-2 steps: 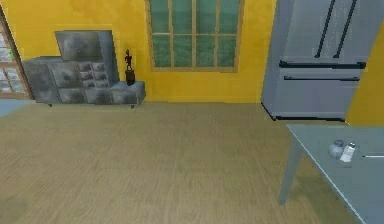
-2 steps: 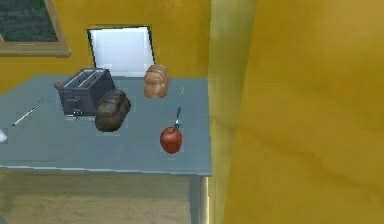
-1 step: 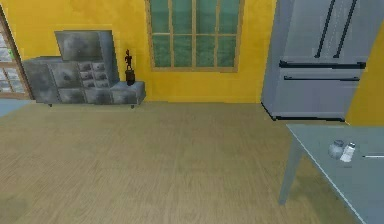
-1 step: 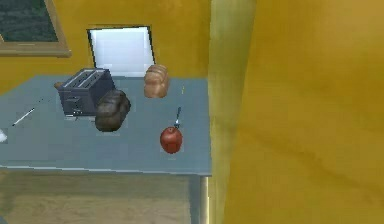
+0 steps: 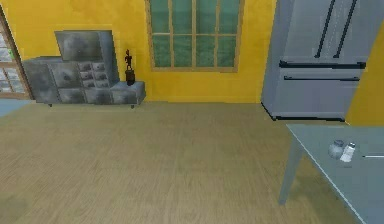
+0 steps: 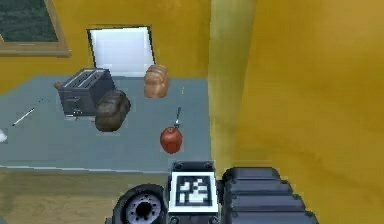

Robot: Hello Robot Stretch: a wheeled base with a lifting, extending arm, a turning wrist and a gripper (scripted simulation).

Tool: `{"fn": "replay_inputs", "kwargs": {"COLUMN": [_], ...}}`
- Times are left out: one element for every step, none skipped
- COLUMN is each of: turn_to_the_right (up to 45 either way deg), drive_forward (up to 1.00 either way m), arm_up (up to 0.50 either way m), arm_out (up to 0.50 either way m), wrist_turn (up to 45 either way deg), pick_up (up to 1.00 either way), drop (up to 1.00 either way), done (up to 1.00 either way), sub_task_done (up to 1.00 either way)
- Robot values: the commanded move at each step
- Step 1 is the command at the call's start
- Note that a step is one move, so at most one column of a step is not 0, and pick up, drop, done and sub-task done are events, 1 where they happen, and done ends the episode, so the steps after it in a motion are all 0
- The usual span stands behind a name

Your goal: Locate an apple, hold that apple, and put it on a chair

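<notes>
A red apple [image 6: 172, 138] with a short stem lies on the grey-blue table [image 6: 60, 150], near its front edge, in the arm side view. Behind the table stands a white chair [image 6: 122, 50], its back against the yellow wall. At that view's bottom edge is a white square with black marks [image 6: 195, 190]. Left of it sits the gripper [image 6: 140, 208] as a dark round body, below the apple in the picture. I cannot make out its far end or fingers, so I cannot tell whether it holds anything.
The table also carries a grey toaster [image 6: 82, 92], a dark loaf [image 6: 113, 110], a tan loaf [image 6: 156, 80] and a thin utensil [image 6: 181, 113]. A yellow wall corner [image 6: 232, 80] borders the table. Ahead are open wood floor [image 5: 150, 160], a grey cabinet [image 5: 85, 75] and a fridge [image 5: 318, 60].
</notes>
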Motion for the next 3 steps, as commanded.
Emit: {"fn": "replay_inputs", "kwargs": {"turn_to_the_right": [0.0, 0.0, 0.0], "drive_forward": [0.0, 0.0, 0.0], "arm_up": [0.0, 0.0, 0.0], "arm_out": [0.38, 0.0, 0.0], "wrist_turn": [0.0, 45.0, 45.0], "pick_up": [0.0, 0.0, 0.0], "drop": [0.0, 0.0, 0.0], "done": [0.0, 0.0, 0.0], "sub_task_done": [0.0, 0.0, 0.0]}}
